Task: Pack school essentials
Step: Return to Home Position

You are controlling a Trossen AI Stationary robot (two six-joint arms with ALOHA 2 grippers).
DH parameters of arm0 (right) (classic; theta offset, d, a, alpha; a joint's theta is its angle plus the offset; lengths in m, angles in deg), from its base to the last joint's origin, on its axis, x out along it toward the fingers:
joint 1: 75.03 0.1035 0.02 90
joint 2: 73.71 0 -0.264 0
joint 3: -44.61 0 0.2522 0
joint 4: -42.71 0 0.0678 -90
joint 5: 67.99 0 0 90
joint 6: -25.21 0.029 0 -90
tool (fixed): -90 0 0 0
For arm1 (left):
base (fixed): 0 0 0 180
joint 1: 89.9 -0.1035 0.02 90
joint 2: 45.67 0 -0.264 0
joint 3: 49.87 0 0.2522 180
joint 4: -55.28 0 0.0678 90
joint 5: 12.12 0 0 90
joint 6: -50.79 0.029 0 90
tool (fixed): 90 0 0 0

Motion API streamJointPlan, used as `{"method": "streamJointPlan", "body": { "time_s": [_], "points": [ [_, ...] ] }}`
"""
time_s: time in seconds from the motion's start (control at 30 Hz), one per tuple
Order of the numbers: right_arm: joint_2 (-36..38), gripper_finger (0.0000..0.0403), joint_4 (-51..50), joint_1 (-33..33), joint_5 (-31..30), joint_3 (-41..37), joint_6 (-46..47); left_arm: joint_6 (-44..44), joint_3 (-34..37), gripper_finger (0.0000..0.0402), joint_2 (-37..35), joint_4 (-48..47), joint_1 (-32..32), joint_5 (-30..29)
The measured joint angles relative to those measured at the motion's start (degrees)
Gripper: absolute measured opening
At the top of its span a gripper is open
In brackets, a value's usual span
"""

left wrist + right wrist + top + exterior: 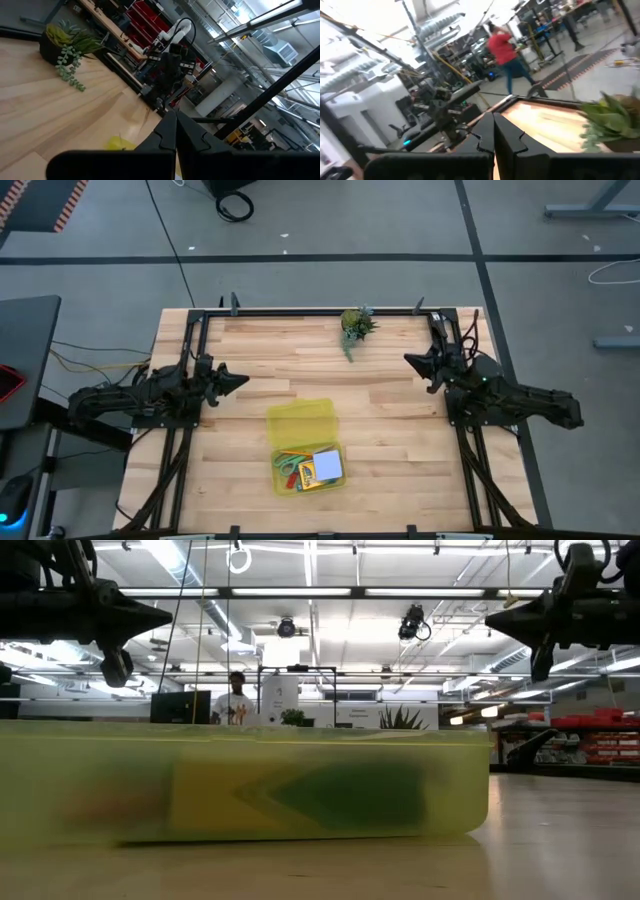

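Bench [250, 480]: pale wood inside dark rails, with the yellow case [300, 420] lying open near the front middle.
Case contents, high view only: green-handled scissors [286, 467] at the left end, crayon box [307, 474] in the middle, pale blue note pad [328, 464] at the right end, thin orange pencils [295, 457] along the lid side. All inside the tray half.
Same case, low view: translucent yellow wall across the foreground, contents reduced to green and orange blurs behind it, separate items not tellable.
Left hand [242, 378]: raised above bench level, left of and beyond the case, well apart from it. Fingers pinched to a point, holding nothing.
Right hand [408, 360]: raised, right of and beyond the case, well apart from it. Fingers likewise pressed together, empty.
Potted plant [355, 324]: beyond the case at the far bench edge, seen close only in the wrist views.
Person [235, 700]: low view, standing in the room far behind the case.
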Motion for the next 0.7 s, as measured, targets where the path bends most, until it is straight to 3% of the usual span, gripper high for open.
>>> {"method": "streamJointPlan", "body": {
  "time_s": [0.17,0.43,0.57,0.7],
  "points": [
    [-0.2,0.0007,1.1,5.5,-3.9,0.0,0.1,0.0,0.0,0.0003,0.0,0.0,0.0,0.0],
    [-1.5,0.0007,0.4,18.5,-15.9,0.0,-2.8,0.5,0.0,0.0005,0.0,-0.5,0.0,0.0],
    [-1.4,0.0007,-2.1,20.6,-19.8,0.0,-4.3,0.8,0.0,0.0003,0.0,-0.5,0.0,0.0],
    [-1.4,0.0007,-2.4,20.1,-19.8,0.0,-4.8,2.6,0.0,0.0004,0.0,-0.6,0.0,0.0]
  ]
}}
